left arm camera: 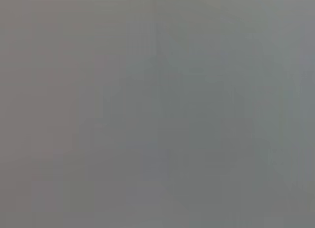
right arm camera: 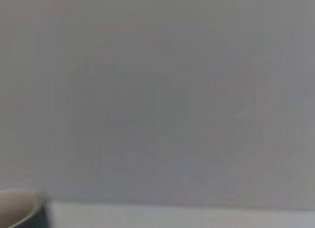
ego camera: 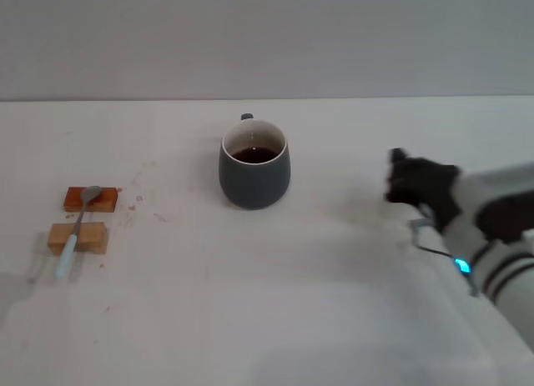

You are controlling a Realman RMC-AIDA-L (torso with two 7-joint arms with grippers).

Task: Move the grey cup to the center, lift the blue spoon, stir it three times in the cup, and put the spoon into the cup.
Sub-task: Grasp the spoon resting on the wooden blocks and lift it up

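- Right arm enters the head view from the 4 o'clock corner: white casing with dark bands and a small blue light.
- Right gripper [ego camera: 399, 179] is the dark mass at the end of that arm, at about 3 o'clock from the frame centre, above the white table [ego camera: 275, 319]. It is well apart from everything else. Whether the claw is released or clenched: cannot tell.
- Blue spoon [ego camera: 77, 233] lies at about 9 o'clock, near the table's left side. The pale blue handle end is nearest the robot and the grey metal bowl is farthest.
- Near wooden block [ego camera: 92, 237], tan, carries the spoon's handle across it.
- Far wooden block [ego camera: 105, 199], reddish-brown, sits just beyond the tan one. The spoon's bowl rests on it.
- Small brown specks are scattered on the table to the 3 o'clock side of the blocks.
- Grey cup [ego camera: 254, 167] stands upright just above frame centre, toward 12 o'clock, well apart from both spoon and gripper. Cream inside, dark liquid in it. Its handle points away toward the wall, with only the top showing behind the rim.
- Right wrist view: the cup's rim [right arm camera: 19, 211] shows at one corner. The rest is plain grey wall, with a strip of white table along the bottom.
- Left wrist view: flat grey only. Left gripper is not in view.
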